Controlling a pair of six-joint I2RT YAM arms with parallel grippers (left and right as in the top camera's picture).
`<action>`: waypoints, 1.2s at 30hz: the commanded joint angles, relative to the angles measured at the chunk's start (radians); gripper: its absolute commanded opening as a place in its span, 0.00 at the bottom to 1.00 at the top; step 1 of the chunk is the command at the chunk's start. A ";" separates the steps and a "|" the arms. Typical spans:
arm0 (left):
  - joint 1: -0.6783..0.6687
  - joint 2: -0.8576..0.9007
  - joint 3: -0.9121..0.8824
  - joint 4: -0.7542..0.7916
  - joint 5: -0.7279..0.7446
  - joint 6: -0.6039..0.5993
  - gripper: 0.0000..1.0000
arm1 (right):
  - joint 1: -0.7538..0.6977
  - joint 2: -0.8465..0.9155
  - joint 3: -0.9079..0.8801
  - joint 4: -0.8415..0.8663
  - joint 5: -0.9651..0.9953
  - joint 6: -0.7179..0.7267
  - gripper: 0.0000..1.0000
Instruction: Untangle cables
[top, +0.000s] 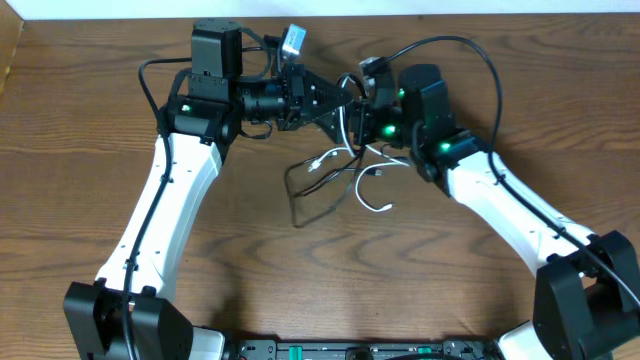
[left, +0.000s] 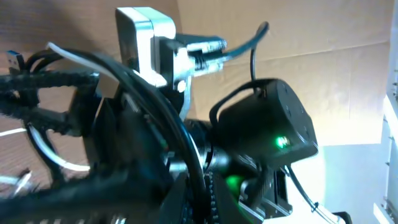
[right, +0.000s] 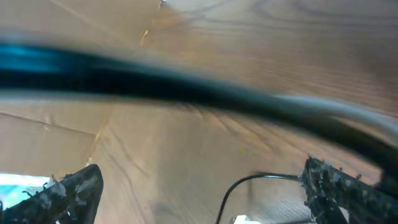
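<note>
L gripper (top: 347, 99) jaws were together, grip unclear. R gripper (right: 202, 183) jaws were wide apart, just beside L gripper. Below them blk cable (top: 291, 195) & white cable (top: 370, 208) hung crossed in air, near L gripper, twd arm bases.

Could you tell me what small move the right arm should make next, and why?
Probably close the right gripper, whose jaws stand wide open, on the hanging cables. The left gripper is shut close beside it, and the white cable crosses the black cable below them.
</note>
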 joint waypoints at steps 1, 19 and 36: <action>0.006 -0.018 0.000 0.003 -0.022 0.029 0.08 | -0.085 -0.071 0.002 -0.004 -0.106 0.036 0.99; 0.006 -0.018 0.000 0.003 -0.171 0.029 0.07 | -0.261 -0.169 0.002 -0.431 -0.153 -0.066 0.99; 0.006 -0.018 0.000 0.003 -0.406 -0.201 0.07 | -0.077 -0.106 0.001 -0.531 0.042 -0.066 0.76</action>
